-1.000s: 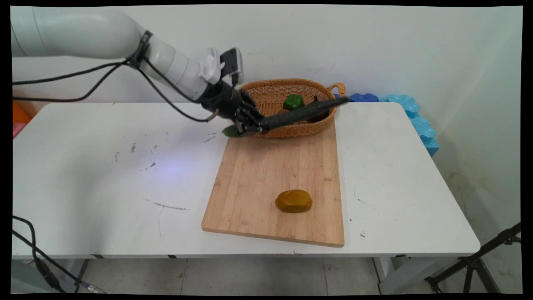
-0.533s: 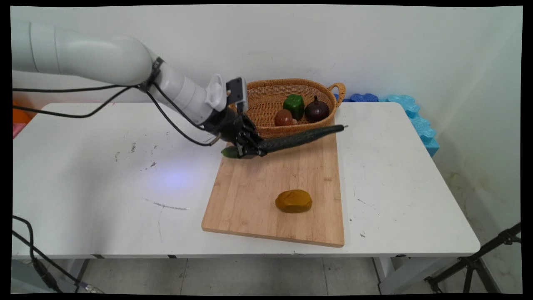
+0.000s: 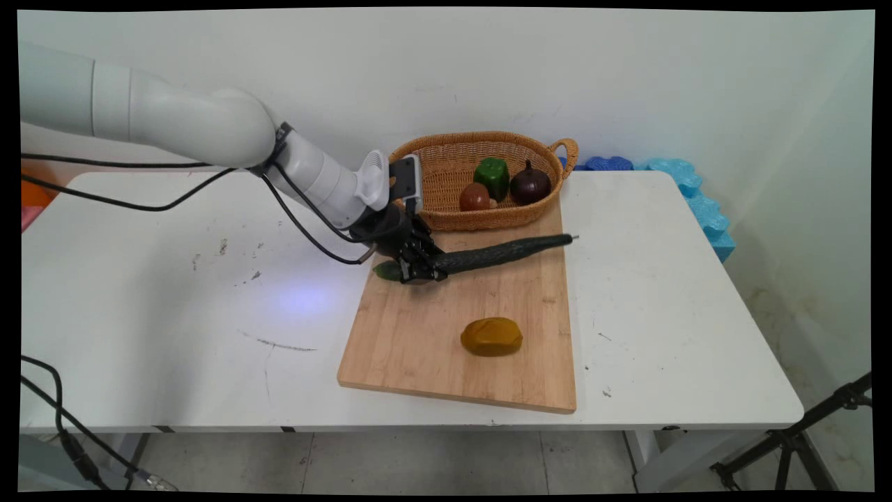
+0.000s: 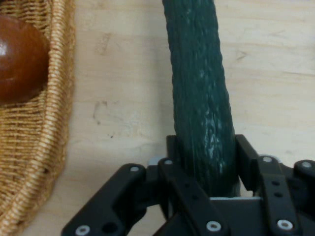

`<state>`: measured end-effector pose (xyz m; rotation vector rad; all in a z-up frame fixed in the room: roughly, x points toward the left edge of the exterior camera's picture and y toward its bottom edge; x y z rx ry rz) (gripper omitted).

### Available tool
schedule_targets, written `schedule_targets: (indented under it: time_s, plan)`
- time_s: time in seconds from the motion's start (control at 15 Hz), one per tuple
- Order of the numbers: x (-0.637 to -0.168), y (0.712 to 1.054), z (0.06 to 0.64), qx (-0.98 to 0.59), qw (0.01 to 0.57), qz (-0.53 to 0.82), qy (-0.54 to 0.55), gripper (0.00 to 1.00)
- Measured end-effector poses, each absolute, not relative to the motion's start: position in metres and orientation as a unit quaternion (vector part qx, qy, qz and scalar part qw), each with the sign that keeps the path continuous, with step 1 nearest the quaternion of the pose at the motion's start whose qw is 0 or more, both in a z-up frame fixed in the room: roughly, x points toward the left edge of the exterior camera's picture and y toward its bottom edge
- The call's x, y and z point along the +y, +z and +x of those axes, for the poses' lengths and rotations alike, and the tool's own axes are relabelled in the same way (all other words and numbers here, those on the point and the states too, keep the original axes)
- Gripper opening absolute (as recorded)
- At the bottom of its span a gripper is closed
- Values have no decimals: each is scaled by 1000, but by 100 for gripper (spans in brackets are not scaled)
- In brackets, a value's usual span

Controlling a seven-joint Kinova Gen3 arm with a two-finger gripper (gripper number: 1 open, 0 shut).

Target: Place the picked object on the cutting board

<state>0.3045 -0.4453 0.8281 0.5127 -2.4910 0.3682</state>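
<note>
- one black gripper point(image 3: 417, 268) is clamped on a long dark green cucumber point(image 3: 496, 252) close to its left end; the hand view shows the cucumber point(image 4: 199, 93) wedged between the two fingers point(image 4: 248, 160).
- the cucumber lies nearly level over the far part of a wooden cutting board point(image 3: 446, 328), its stem tip reaching the board's right edge; whether it rests on the wood or hangs just above it cannot be told.
- a short paler green stub pokes out left of the gripper, at the board's left edge.
- a woven basket point(image 3: 446, 164) with a loop handle on its right sits at the board's far end, just beyond the cucumber.
- three things lie in the basket: a green pepper point(image 3: 492, 176), a dark purple onion point(image 3: 530, 185) and a reddish-brown round thing point(image 3: 474, 197), the last also seen in the hand view point(image 4: 19, 59).
- a yellow-brown potato-like lump point(image 3: 491, 336) lies on the near half of the board, well apart from the cucumber.
- blue foam pieces point(image 3: 686, 188) lie along the table's point(image 3: 174, 314) far right edge.
- no writing can be read on anything.
</note>
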Motion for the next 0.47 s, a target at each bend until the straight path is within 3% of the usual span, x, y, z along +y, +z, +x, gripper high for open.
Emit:
schedule_targets:
  time_s: [0.07,0.47]
  plan:
    - [-446,825,304,-931,281,190,137,100]
    - [-446,817,306,-934,276,180,139,100]
